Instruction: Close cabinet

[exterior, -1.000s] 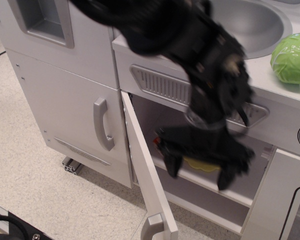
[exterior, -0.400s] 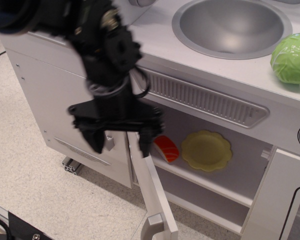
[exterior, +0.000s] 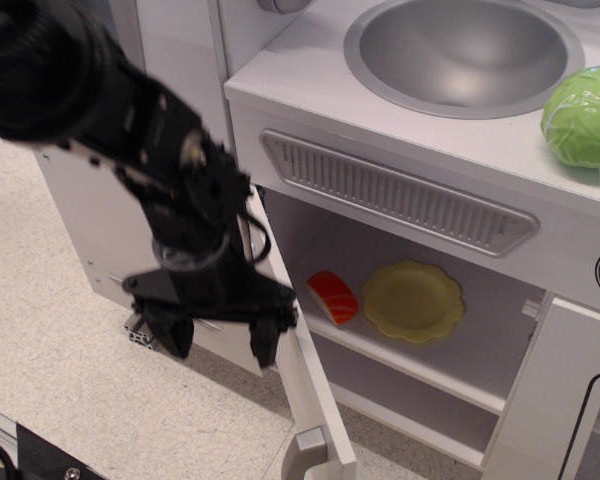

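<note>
Gripper (exterior: pixel 220 340) at centre-left, fingers spread, holding nothing — just outside the swung-out cabinet door (exterior: pixel 300 370), which lies immediately to its right, running toward bottom centre. Cabinet (exterior: pixel 420 390) gapes at lower right — push goes rightward.

The gripper (exterior: pixel 220 338) points downward, jaws spread apart.

Bright, even light — gripper (exterior: pixel 220 335) motion-blurred — cabinet (exterior: pixel 420 330) interior shadowed.
</note>
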{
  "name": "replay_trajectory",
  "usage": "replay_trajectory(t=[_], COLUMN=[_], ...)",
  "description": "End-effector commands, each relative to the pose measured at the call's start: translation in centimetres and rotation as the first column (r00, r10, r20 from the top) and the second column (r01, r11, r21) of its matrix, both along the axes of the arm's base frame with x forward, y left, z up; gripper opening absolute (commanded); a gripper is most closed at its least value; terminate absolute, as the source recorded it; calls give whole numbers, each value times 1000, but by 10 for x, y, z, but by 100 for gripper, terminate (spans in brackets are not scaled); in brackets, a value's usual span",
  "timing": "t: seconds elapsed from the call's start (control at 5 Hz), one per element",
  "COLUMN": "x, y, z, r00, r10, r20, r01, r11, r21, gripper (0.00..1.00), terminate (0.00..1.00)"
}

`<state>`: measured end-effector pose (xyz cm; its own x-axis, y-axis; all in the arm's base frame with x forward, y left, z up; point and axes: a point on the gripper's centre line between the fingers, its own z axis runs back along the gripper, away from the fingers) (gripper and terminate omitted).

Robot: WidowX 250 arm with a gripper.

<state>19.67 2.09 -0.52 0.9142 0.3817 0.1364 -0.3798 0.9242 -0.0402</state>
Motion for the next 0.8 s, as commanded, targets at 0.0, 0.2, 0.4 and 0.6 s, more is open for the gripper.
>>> replay_trajectory(t=[0.0,0.2,0.4,0.6], x=[4,7,13,25], y=[-7,-10,-15,-32], z=[-34,-41,-53,-58], r00=[1000,999,998,996], r10=[5,27,38,63], r20=[17,36,46,67], r01=[-5,-27,-39,-64], r11=[1000,1000,999,998], r21=[1,-9,14,13], gripper=[100,100,100,100], terminate=[0,0,0,0])
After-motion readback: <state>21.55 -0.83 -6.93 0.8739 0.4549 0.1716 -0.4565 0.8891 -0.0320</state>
